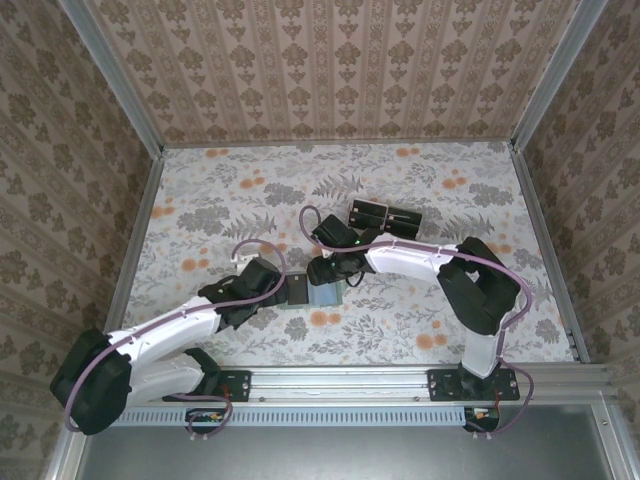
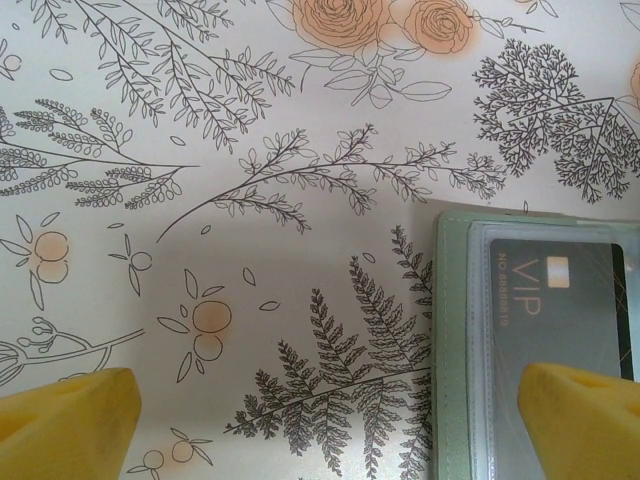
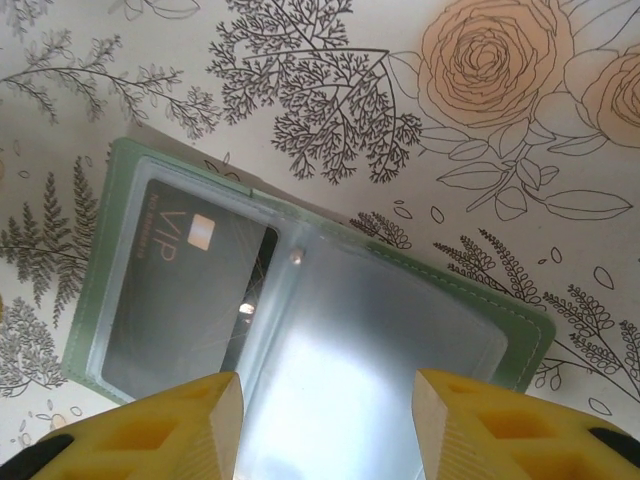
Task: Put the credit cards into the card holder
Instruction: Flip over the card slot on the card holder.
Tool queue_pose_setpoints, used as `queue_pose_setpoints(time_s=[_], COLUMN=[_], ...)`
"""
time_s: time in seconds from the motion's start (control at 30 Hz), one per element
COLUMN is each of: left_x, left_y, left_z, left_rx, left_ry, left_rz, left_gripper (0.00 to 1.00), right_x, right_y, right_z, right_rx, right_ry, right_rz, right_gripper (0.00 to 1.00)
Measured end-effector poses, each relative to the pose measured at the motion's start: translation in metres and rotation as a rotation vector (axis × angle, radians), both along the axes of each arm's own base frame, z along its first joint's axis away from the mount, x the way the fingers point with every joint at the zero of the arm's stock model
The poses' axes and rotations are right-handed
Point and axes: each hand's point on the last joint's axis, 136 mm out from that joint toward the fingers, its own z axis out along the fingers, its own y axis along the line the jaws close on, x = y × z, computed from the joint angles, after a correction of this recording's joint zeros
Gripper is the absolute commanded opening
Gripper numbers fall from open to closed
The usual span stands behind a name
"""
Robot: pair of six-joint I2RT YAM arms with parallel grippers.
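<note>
The card holder [image 1: 325, 297] is lying opened flat on the flowered table [image 1: 200, 210], close to the near edge and roughly midway between left and right, its grey-green border framing clear sleeves [image 3: 380, 340]. One black card [image 3: 180, 290] marked VIP is sitting inside the sleeve on the holder's left half, while the right half is showing only glare. The right gripper [image 3: 325, 420] is hovering directly over that shiny sleeve with its yellow fingers [image 3: 170, 430] partly apart; whether they are touching the plastic I cannot tell. The left gripper [image 2: 325, 425] is standing just left of the holder, spread wide and holding nothing, one yellow fingertip [image 2: 580, 420] hanging over the holder and the other over bare table. Farther back and slightly right, more black cards [image 1: 385, 217] are lying side by side, well apart from the holder
</note>
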Motion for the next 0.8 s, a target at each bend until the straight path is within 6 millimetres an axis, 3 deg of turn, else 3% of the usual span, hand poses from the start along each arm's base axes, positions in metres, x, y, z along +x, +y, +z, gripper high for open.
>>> queue_pose_setpoints(time_s=[0.53,0.8], left_x=[-0.002,-0.002], left_y=[-0.004,-0.013], left_z=[-0.009,-0.007], left_rx=[0.020,0.004], left_ry=[0.021,0.005], left_rz=[-0.016,-0.042], left_gripper=[1.00,1.00], right_x=[0.007,0.008], right_y=[-0.012,0.000], right_z=[-0.027,-0.027], right_rx=[-0.053,0.064], right_ry=[0.024,0.059], right_rz=[-0.036,-0.091], right_gripper=[0.48,0.49])
